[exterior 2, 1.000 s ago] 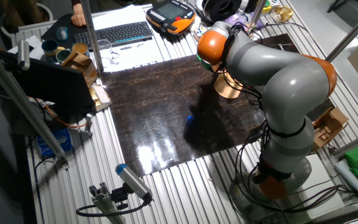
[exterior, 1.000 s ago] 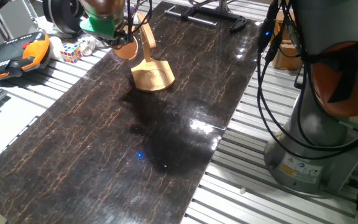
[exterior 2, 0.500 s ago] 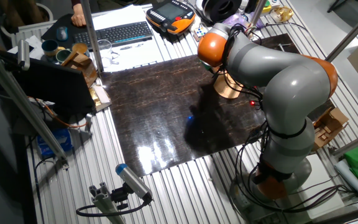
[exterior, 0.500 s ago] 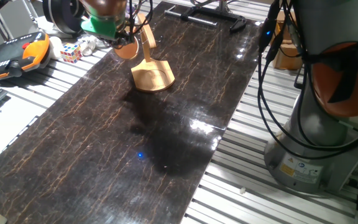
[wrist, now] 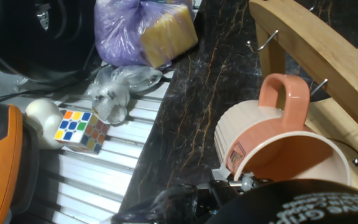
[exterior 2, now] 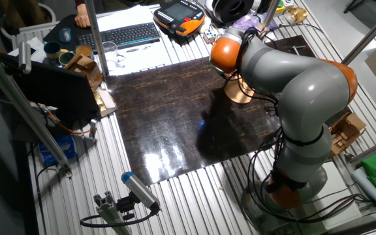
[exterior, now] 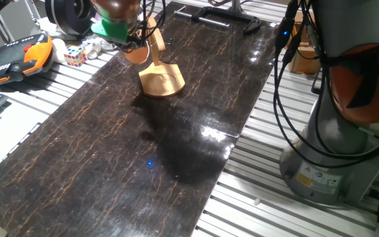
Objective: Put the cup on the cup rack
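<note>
**Cup held aloft beside rack at far end of bench**

Plenty of open room over the dark veined slab toward the near end and along the right edge, with only glare and a small blue light spot there. Tighter at the far end near the left edge: rack standing on the slab, flat base down, post upright with thin metal hooks sticking out.

Gripper clenched on the cup at its rim, as far as the hand view shows, with fingertips mostly hidden under the dark hand. Cup off the slab, tipped on its side, just beside the post on its left-edge side, handle up toward the post. Cannot tell whether touching the wood. Pale ribbed outside, salmon handle and inside.

Arm bent over from its base off the right edge, reaching across to the far end, wrist turned downward.

Past the left edge on the slatted frame: puzzle cube, purple bag holding something yellow, orange handset. Farther off, a keyboard.
</note>
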`<state>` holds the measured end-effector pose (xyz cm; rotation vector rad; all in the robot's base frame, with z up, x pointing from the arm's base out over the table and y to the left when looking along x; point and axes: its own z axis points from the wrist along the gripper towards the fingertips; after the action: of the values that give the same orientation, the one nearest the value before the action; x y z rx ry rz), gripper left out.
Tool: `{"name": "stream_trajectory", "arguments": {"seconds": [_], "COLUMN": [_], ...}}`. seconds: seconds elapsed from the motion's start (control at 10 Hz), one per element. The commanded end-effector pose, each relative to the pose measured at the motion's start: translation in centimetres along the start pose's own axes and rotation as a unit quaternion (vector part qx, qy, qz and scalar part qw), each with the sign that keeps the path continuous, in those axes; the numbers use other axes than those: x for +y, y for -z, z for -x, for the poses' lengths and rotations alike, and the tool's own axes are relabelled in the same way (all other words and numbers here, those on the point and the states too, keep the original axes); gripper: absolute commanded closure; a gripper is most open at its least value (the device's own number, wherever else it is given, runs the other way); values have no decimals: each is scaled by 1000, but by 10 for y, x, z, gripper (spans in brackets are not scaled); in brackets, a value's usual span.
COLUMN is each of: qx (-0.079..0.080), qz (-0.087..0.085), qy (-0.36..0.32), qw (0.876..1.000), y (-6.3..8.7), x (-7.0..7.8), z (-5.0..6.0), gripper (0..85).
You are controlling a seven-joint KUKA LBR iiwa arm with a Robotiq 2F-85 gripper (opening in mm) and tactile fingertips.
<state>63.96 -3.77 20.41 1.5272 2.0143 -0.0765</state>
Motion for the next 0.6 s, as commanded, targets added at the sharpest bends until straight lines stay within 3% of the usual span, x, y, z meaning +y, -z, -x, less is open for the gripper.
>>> {"name": "stream_trajectory", "arguments": {"seconds": [0.0,0.5], "qx": [0,2], "qz": [0,10], "qy": [0,7], "qw": [1000,1000], "y": [0,0], "x": [0,-4], "z": [0,1], "gripper": [843,843]}}
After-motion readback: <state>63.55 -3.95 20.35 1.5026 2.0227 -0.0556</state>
